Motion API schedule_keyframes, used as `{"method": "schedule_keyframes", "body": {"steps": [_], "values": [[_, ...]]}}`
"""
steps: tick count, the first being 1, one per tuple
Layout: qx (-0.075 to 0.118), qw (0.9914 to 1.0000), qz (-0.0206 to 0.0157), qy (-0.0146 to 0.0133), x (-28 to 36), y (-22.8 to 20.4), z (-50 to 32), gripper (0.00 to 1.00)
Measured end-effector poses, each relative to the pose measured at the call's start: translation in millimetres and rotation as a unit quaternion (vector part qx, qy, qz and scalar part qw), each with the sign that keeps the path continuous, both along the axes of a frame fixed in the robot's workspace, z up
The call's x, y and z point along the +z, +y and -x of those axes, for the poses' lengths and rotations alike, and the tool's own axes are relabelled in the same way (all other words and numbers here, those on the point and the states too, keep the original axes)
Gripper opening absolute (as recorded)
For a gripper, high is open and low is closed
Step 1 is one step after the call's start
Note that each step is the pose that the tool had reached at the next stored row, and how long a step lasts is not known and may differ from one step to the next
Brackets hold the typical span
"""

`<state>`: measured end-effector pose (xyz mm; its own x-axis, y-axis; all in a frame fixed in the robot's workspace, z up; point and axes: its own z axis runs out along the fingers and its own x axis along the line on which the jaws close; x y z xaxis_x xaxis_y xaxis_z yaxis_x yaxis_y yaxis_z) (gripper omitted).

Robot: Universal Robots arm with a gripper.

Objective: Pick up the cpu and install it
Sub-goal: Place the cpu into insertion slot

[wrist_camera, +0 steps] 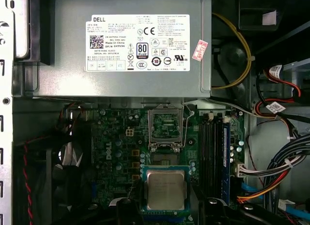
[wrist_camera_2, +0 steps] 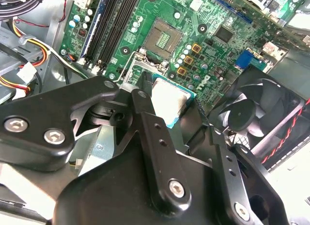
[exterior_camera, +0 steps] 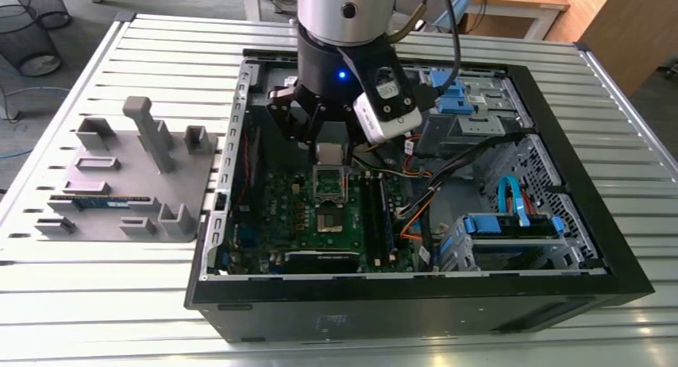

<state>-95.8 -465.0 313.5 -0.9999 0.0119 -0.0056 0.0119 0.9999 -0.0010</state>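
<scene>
**Chip's in the claw, hanging over the board**

The gripper is inside the open computer case, at roughly 10 o'clock from the case's middle in the exterior view. Its black fingers are pinched onto the cpu, one on each side edge, with the silver top facing up (you can see the grip in both wrist views). The chip hangs above the green motherboard and isn't seated. The bare socket is at 6 o'clock from the chip in the exterior view.

The power supply is on the far side of the socket area. The case fan is just off the board's edge.

Outside the case, at 9 o'clock, a grey fixture plate sits on the slatted table. A memory stick is lying on the plate.
</scene>
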Motion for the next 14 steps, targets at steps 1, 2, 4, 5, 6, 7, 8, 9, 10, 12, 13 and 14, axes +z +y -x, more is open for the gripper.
{"method": "schedule_keyframes", "body": {"steps": [1,2,4,5,6,7,8,9,10,12,13,14], "values": [[0.000,1.00000,0.0000,0.0000,0.0,0.0,0.0,0.47],[0.000,1.00000,0.0000,0.0000,0.0,0.0,0.0,0.47],[0.000,1.00000,0.0000,0.0000,-0.1,0.0,0.0,0.47],[0.000,1.00000,0.0000,0.0000,-0.2,0.0,0.0,0.47],[0.000,1.00000,-0.0002,-0.0001,-0.6,0.0,0.0,0.47],[0.000,1.00000,-0.0002,-0.0001,-1.2,0.0,0.0,0.47],[0.000,1.00000,-0.0001,-0.0001,-1.9,0.0,0.0,0.47],[0.000,1.00000,0.0000,0.0000,-2.8,0.0,0.0,0.47],[0.000,1.00000,0.0000,0.0000,-3.8,0.0,0.0,0.47],[0.000,1.00000,0.0000,0.0000,-5.9,0.0,0.0,0.47],[0.000,1.00000,0.0000,0.0000,-6.9,0.0,0.0,0.47],[0.000,1.00000,0.0000,0.0000,-8.1,0.0,0.0,0.47]]}}
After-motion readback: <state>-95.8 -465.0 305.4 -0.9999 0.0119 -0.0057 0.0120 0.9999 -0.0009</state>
